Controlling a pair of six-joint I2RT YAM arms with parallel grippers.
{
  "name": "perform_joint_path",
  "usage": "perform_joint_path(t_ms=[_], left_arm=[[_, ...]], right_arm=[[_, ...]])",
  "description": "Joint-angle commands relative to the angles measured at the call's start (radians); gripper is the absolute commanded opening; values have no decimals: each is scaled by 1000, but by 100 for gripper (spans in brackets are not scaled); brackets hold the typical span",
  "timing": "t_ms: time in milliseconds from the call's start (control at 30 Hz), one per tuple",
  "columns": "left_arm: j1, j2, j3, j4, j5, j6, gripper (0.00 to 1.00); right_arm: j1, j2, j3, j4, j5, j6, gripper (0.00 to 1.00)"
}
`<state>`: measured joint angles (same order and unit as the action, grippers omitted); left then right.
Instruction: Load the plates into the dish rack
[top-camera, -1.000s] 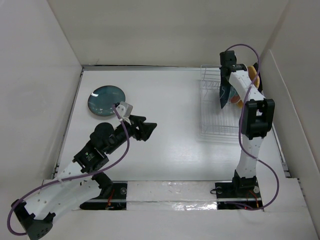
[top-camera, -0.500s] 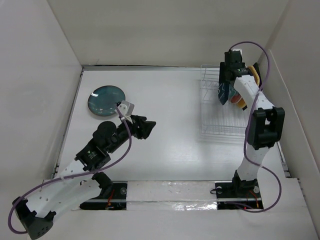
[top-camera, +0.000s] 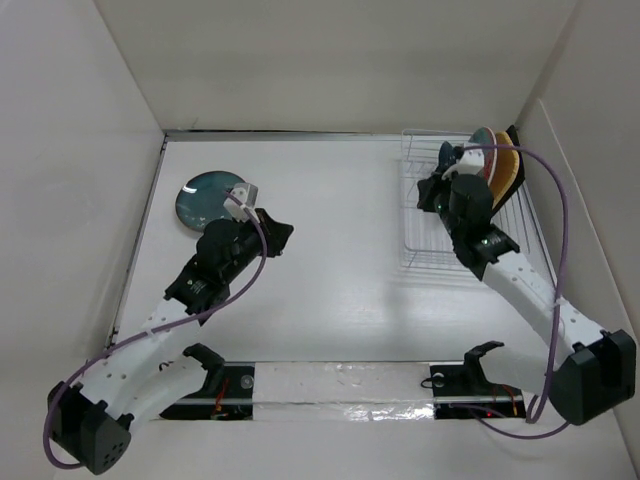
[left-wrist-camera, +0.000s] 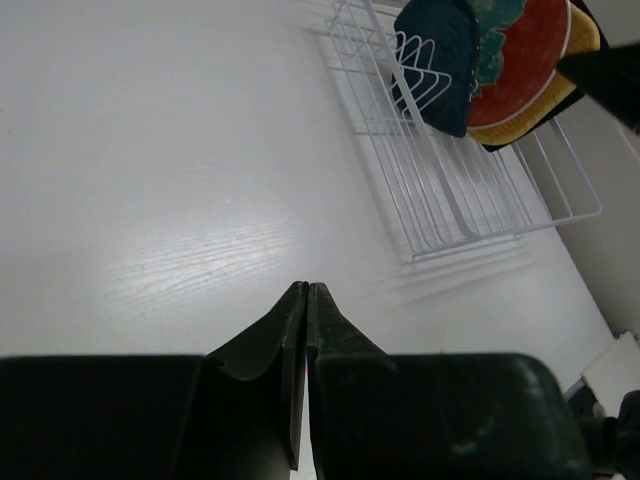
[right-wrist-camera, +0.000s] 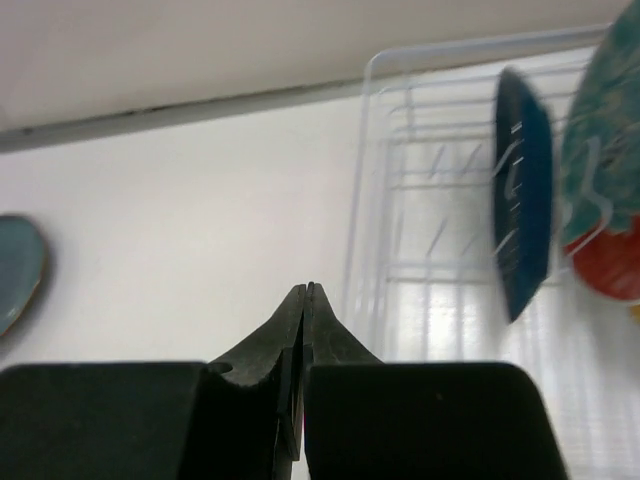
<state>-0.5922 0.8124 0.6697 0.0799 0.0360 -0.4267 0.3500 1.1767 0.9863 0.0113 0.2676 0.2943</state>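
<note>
One plate (top-camera: 200, 200) lies left of the dish rack (top-camera: 440, 250).

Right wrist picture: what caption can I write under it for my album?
Shut right gripper faces the dish rack, where a navy plate stands upright beside a teal-and-red plate.

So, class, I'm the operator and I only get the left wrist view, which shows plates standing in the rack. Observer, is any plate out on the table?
Observer: Yes. The top view shows a round dark teal plate lying flat on the table, far left, well apart from the rack.
Operator: Is anything holding it?
Observer: No. The left gripper is beside it, pointing away from it towards the rack.
Operator: And the other arm?
Observer: Its wrist view shows the right gripper shut on nothing, facing the navy plate that stands on edge in the rack.
</note>
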Motion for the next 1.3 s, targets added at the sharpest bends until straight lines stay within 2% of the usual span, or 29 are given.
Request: perform_joint_path(t_ms=[0, 100, 133, 200, 233, 267, 333, 433, 533, 633, 733, 900, 1033, 1267], left_arm=[[93, 69, -18, 105, 137, -128, 0], [170, 155, -24, 148, 162, -202, 0], [195, 175, -22, 152, 154, -222, 5], [279, 205, -25, 171, 150, -259, 22], [310, 218, -41, 179, 118, -276, 43], [345, 222, -53, 187, 104, -329, 50], [461, 234, -88, 215, 88, -377, 61], [607, 257, -116, 228, 58, -438, 68], [711, 318, -108, 216, 18, -454, 70], [755, 393, -98, 218, 5, -477, 70], [764, 465, -58, 224, -60, -472, 69], [798, 583, -10, 225, -91, -475, 66], [831, 710, 30, 241, -65, -478, 63], [832, 844, 96, 282, -51, -497, 59]], right_arm=[[99, -119, -162, 179, -44, 84, 0], [141, -196, -266, 214, -56, 97, 0], [150, -216, -282, 213, -59, 98, 0], [162, -270, -305, 184, -71, 88, 3], [171, -287, -314, 173, -71, 85, 3], [172, -305, -333, 162, -71, 85, 3], [172, -356, -351, 150, -76, 72, 4], [181, -426, -354, 95, -79, 60, 4], [181, -504, -380, 90, -114, 60, 5], [181, -531, -379, 66, -123, 59, 5], [181, -546, -377, 58, -146, 58, 5], [181, -551, -374, 55, -171, 65, 5], [181, -557, -374, 52, -172, 63, 6], [181, -542, -373, 62, -185, 63, 6]])
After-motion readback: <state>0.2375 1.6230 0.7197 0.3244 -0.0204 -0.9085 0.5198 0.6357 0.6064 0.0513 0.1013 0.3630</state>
